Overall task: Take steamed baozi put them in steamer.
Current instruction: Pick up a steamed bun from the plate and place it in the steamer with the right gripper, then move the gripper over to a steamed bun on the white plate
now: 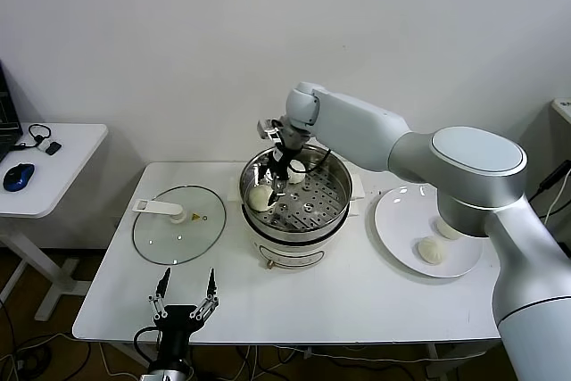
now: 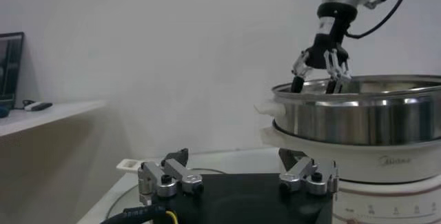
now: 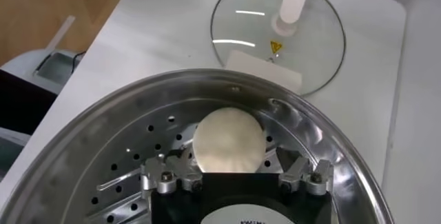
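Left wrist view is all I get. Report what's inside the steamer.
Observer: Two baozi sit on the steamer's perforated floor, one partly hidden behind the arm.
Operator: Say whether the right hand holds one.
Observer: No. The right hand is open inside the basket, and a baozi lies free just below it.
Operator: Count the ones outside the steamer.
Observer: Two lie on the white plate, to the right of the steamer.

Glass lid (image 1: pixel 178 224) flat on your white surface (image 1: pixel 357 296) left of the right end effector (image 1: pixel 282 169), white plate (image 1: pixel 401 220) right of it, side desk's blue mouse (image 1: pixel 18 177) far left.
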Tool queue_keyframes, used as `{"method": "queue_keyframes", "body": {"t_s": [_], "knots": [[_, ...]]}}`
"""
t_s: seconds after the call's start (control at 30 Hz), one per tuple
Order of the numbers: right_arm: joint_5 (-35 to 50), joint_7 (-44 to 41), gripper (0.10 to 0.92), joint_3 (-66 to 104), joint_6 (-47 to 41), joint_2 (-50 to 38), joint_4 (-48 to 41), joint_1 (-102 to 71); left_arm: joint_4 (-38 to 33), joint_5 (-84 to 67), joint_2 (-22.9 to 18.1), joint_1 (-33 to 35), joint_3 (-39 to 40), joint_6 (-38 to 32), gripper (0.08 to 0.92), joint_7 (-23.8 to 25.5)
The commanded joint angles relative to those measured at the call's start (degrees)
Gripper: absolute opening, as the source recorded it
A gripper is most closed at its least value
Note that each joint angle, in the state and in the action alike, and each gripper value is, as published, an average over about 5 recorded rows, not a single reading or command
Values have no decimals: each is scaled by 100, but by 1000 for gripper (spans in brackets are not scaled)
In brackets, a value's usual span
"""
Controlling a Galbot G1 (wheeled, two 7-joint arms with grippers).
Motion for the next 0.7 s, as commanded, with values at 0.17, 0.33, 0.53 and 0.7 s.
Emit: {"method": "queue_keyframes", "body": {"t_s": [0.17,0.33,0.53,0.7], "knots": [[331,-238,823,-305,93,-1439,1301,1062,-6,41,-17,-9,44,10,823,-1],[321,-330,823,-527,326,-2241,1604,1544,8,-18,-11,-48,11,9,823,0],[-94,-478,823,-609,786,-3003,1752,1821,-8,-63,-34,-121,29,57,823,1],[-386,-594,823,-662,857,-3650,2153,1817,11,-57,-9,-85,33,41,823,5]]}}
